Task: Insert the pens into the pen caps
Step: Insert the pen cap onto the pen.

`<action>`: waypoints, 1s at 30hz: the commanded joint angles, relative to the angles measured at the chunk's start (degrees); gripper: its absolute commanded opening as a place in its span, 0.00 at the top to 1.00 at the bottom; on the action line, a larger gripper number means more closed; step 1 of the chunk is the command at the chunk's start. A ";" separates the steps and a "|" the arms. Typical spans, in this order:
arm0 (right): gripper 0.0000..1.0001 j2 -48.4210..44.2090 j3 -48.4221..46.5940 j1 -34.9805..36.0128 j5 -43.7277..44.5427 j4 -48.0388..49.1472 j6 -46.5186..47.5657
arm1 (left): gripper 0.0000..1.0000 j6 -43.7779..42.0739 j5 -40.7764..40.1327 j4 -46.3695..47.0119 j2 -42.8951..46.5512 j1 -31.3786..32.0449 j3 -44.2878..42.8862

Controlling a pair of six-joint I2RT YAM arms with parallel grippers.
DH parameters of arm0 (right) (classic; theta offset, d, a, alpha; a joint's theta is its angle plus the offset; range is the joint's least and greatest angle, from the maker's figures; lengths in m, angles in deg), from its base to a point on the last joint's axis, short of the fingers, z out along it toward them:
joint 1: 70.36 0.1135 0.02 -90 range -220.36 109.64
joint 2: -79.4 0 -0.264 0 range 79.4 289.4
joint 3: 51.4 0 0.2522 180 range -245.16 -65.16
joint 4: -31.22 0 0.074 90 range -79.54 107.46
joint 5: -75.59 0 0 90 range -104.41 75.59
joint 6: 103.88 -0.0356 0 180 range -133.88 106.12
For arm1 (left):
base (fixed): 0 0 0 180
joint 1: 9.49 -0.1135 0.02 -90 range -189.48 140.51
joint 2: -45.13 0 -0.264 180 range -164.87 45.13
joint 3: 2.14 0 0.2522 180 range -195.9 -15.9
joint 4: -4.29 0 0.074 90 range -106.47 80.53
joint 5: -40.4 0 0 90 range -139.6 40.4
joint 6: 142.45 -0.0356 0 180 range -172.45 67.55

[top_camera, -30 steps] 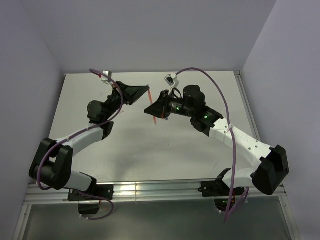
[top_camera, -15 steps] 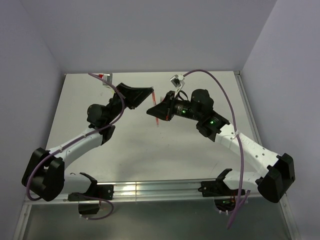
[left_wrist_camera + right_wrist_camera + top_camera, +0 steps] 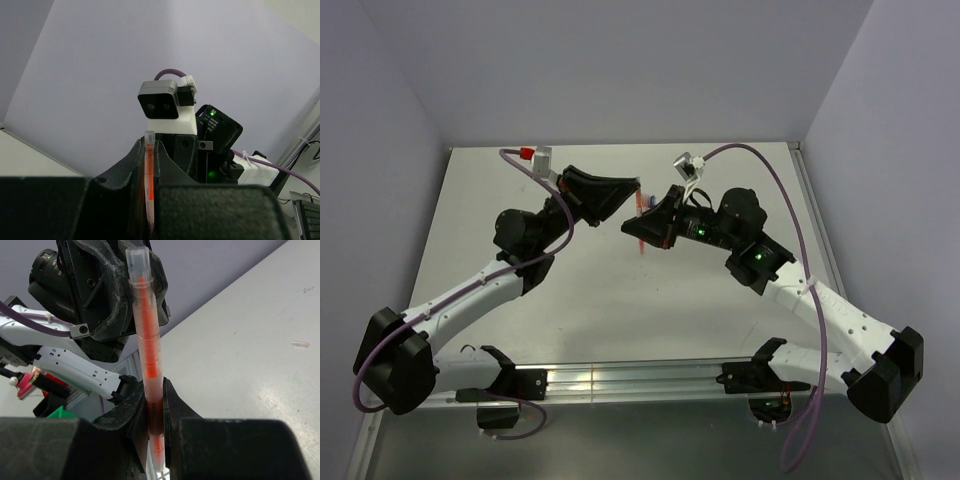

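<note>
As both arms had stretched farther from their bases than a second before, the holdings stood as follows.

Counter (image 3: 590, 300): pale, carrying both arms at its near edge.

Left arm (image 3: 470, 292) and right arm (image 3: 825, 305): reached toward the far middle, wrists facing each other.

Left claw (image 3: 149, 150): all but closed, pinching a thin orange stick (image 3: 148, 190) upright between its fingers. Whether it was pen or cap could not be told.

Right claw (image 3: 154, 400): narrowly parted, clamped on the lower part of an orange pen (image 3: 148, 340), whose clear end pointed at the left claw.

Claw tips: still just beside each other above the counter and shifted right. Judgement: alignment looked nearly done, with the right claw's release left to make.

Small pale sliver (image 3: 300, 344): lay on the counter, kind unknown.
</note>
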 commanded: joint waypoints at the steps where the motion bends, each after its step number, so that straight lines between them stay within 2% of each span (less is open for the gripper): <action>1: 1.00 -1.19 -0.78 -1.61 8.58 5.52 0.89 | 1.00 -3.30 13.25 -1.80 2.03 4.60 -0.96; 14: 1.00 -3.75 -1.84 -2.93 9.82 4.03 2.74 | 1.00 -10.77 12.73 -11.29 4.14 7.85 -0.44; 30: 1.00 -5.07 -1.93 -4.77 9.90 3.76 2.65 | 1.00 -13.24 10.88 -14.90 3.61 10.93 1.67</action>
